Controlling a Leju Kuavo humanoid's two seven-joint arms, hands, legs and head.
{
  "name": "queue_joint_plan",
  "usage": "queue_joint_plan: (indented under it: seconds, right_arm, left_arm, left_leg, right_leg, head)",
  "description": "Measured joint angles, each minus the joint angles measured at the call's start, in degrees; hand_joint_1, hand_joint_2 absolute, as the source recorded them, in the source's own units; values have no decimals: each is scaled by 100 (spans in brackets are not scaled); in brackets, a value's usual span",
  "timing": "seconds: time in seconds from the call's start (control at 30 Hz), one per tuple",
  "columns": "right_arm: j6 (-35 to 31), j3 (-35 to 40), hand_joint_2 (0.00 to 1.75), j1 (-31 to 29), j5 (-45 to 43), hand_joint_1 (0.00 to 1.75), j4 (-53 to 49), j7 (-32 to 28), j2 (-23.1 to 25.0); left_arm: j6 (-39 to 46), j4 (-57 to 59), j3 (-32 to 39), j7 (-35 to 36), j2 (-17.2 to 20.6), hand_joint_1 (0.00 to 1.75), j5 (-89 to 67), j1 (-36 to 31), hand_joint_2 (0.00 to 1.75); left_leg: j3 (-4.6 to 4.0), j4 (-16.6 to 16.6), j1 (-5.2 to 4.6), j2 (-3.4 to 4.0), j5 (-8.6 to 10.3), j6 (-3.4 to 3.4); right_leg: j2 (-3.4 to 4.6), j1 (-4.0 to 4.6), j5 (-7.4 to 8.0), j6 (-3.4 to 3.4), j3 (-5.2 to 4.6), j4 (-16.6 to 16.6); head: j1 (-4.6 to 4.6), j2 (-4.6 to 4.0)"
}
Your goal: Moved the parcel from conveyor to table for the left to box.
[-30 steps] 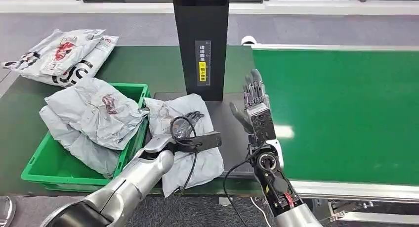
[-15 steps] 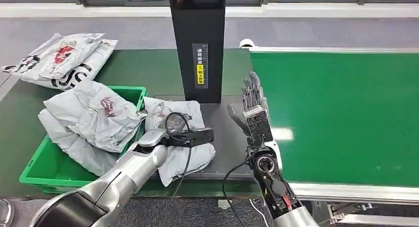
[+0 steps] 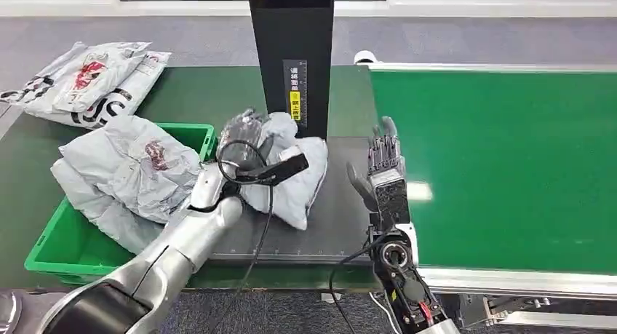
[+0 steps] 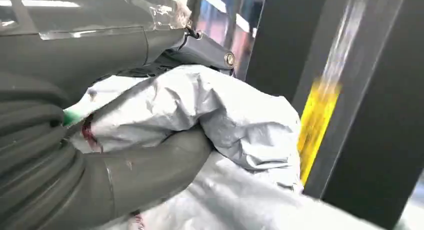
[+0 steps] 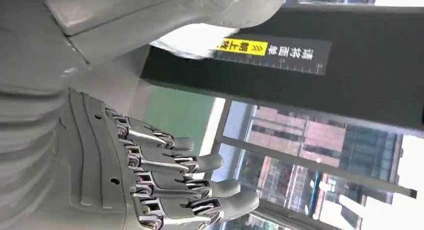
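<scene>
While gripping the parcel (image 3: 287,175) above the dark worktop (image 3: 338,217), the left hand (image 3: 244,134) is keeping its fingers (image 4: 150,170) round it | parcel: crumpled grey plastic mailer, bunched beside the black post (image 3: 291,54) | right hand (image 3: 382,170) is hovering, spread, holding nothing.

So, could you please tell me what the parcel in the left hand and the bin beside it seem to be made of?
Parcel: apparently a thin grey plastic mailer, slightly glossy; it crumples and folds under the left hand. Bin: seemingly rigid moulded green plastic, with a smooth, straight rim.
</scene>
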Motion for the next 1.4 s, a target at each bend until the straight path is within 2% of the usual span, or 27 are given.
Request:
queue_joint_plan:
  seconds: [0.13, 0.3, 0.73, 0.8, 0.87, 1.03, 1.3, 1.4]
  right_arm:
    - [-68, 0, 175, -2, -142, 0, 2, -50, 0]
    - [-164, 7, 175, -51, -339, 0, 74, -190, 0]
    - [-199, 13, 175, -106, -376, 0, 197, -218, 0]
    - [-199, 13, 175, -114, -407, 0, 201, -216, 0]
    - [-205, 17, 175, -164, -444, 0, 229, -190, 2]
    - [-210, 20, 175, -363, -328, 0, 380, -85, 28]
    - [-103, 20, 175, -369, -96, 0, 632, 151, 26]
    - [-70, 20, 175, -161, 72, 0, 555, 219, 17]
  left_arm:
    - [285, -642, 15, 448, 116, 175, -608, -27, 175]
    - [844, -1223, 242, 509, 350, 175, -905, -16, 175]
    - [859, -1638, 439, 487, 516, 175, -966, 82, 175]
    - [936, -1638, 441, 685, 529, 175, -1225, 82, 175]
    - [968, -1621, 496, 1223, 573, 175, -1912, 80, 175]
    - [265, -1270, 625, 2973, 936, 175, -2594, 57, 175]
    - [-1106, -243, 1592, 3455, 1865, 175, -2666, 357, 175]
    - [-1395, 41, 1854, 3539, 2022, 175, -2693, 510, 175]
  left_leg:
    - [-9, -1, 0, 1, -1, 0]
    - [-10, -3, 2, 2, 0, -1]
    - [-15, -2, 1, -3, 2, 0]
    - [-17, -2, 1, -3, 2, 0]
    - [-17, -2, 1, -2, 2, 0]
    - [-11, -6, 2, 12, 3, -3]
    - [-6, -13, 11, 29, 9, -20]
    - [-11, -13, 11, 23, 6, -24]
  right_leg:
    - [0, 1, 0, 0, -11, 0]
    - [0, 3, 0, 0, -13, 1]
    - [-1, 1, 0, 0, -14, 2]
    - [-1, 1, 0, 0, -14, 2]
    - [-1, 2, 0, 0, -15, 2]
    - [11, 3, 1, -3, -20, 10]
    - [30, 12, -2, -21, -33, 15]
    - [27, 12, -4, -21, -36, 15]
  head:
    - [0, 0]
    - [0, 0]
    - [0, 0]
    - [0, -2]
    - [0, 0]
    - [-2, -2]
    - [-2, 0]
    - [-2, 0]
